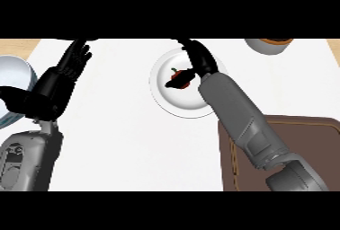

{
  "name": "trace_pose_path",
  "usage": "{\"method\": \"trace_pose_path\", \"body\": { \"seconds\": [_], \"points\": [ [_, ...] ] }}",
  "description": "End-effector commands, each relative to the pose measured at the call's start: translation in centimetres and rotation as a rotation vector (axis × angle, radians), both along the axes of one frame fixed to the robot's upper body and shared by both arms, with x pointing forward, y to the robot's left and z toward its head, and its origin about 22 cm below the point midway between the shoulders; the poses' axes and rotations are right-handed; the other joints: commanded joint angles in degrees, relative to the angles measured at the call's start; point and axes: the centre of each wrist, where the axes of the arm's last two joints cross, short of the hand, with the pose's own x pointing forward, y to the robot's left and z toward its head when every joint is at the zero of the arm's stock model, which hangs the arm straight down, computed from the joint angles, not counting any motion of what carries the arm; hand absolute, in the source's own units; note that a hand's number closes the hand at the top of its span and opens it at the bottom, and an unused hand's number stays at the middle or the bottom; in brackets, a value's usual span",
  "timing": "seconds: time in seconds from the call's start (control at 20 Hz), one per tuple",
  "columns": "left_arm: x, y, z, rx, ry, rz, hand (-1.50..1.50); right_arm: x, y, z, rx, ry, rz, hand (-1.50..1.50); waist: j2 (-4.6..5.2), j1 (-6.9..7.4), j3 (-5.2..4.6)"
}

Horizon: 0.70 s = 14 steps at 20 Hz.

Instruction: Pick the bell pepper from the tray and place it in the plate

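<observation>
White tabletop (126,134) spans the view. Brown tray (305,148) lies near the right forearm, well back from the right robot hand (199,56). White plate (174,96) sits directly under that robot hand. Grey bowl (13,74) just beside the left robot hand (74,56), which rests open, fingers straight and up, holding nothing. Small bowl (269,45) off to the right robot hand's outer side. Bell pepper (179,80), dark red, on the plate, right robot hand's fingers open and clear of it.
</observation>
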Motion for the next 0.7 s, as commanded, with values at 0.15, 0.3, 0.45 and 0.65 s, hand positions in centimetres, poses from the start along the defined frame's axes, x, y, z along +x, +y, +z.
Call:
{"method": "trace_pose_path", "body": {
  "seconds": [0.15,0.3,0.45,0.65],
  "points": [
    [-1.0,1.8,-0.3,0.001,0.014,0.029,0.0,0.4,-0.7,0.5,0.297,-0.03,-0.032,-1.5,-0.47,-1.41,0.01],
    [-0.6,1.0,0.3,-0.003,0.003,0.034,0.0,0.9,-0.1,1.8,0.351,-0.012,-0.056,-1.5,-0.58,-2.13,-0.02],
    [-1.8,1.9,-0.2,0.006,0.0,0.037,0.0,1.5,-4.2,1.0,0.41,-0.023,-0.096,-1.5,-0.55,-2.71,-0.01],
    [-2.5,1.7,1.0,0.014,0.009,0.067,0.0,2.2,-7.7,2.1,0.469,-0.024,-0.134,-1.5,-1.11,-3.67,0.01]
  ]
}}
